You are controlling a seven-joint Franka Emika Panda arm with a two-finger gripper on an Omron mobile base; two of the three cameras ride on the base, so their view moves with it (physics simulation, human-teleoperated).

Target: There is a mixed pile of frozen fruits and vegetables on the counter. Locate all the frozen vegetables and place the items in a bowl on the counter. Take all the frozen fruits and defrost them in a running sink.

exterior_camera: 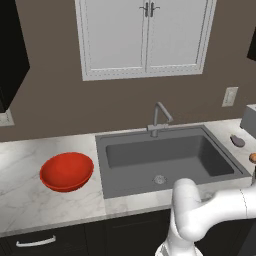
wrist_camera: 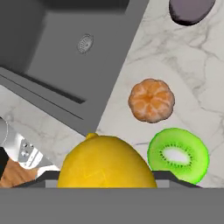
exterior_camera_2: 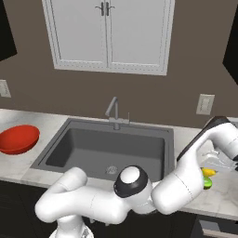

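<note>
My gripper (wrist_camera: 107, 177) is shut on the yellow roundish piece (wrist_camera: 106, 162), which bulges up between the two dark tips. In the right base view the gripper (exterior_camera_2: 213, 168) hangs over the counter (exterior_camera_2: 223, 195) right of the sink (exterior_camera_2: 107, 148), with the yellow piece (exterior_camera_2: 208, 172) just above the green piece (exterior_camera_2: 207, 182). On the marble lie the green cut round piece (wrist_camera: 178, 154), the orange piece (wrist_camera: 151, 99) and the purple-grey piece (wrist_camera: 190, 11). The red bowl (exterior_camera: 66, 171) stands left of the sink (exterior_camera: 165, 155), far from the gripper.
A thin metal faucet (exterior_camera: 159, 117) rises behind the basin, whose drain (wrist_camera: 85, 43) shows in the hand view. The purple-grey piece (exterior_camera: 237, 141) and orange piece (exterior_camera: 253, 158) lie at the right counter end, near a grey box (exterior_camera: 248, 120).
</note>
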